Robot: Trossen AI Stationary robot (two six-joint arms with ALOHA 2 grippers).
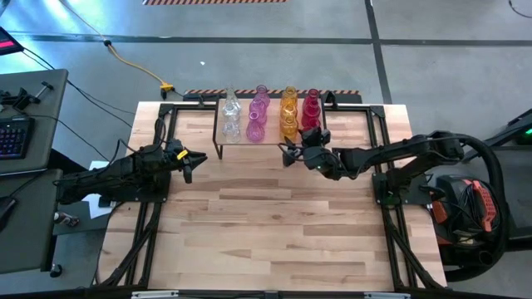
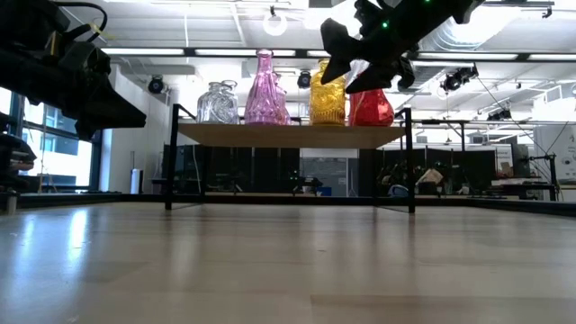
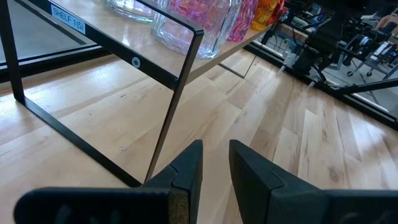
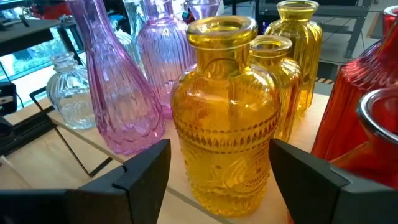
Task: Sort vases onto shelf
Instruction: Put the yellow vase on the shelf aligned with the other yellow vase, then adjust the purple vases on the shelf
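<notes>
High view: I found vases (image 1: 266,115) grouped by colour on shelf (image 1: 268,141) at surface (image 1: 274,224) far edge.
Right wrist view: right claw (image 4: 217,168) spread wide, flanking amber vase (image 4: 227,118), no contact.
Left wrist view: left claw (image 3: 214,177) nearly closed, empty, near shelf leg.

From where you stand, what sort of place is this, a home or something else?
Probably a robotics lab or workshop, not a home. The floor is bare concrete with taped lines and a yellow cable, a keyboard sits on a side desk, and open ceiling lights and equipment racks show behind the shelf.
</notes>
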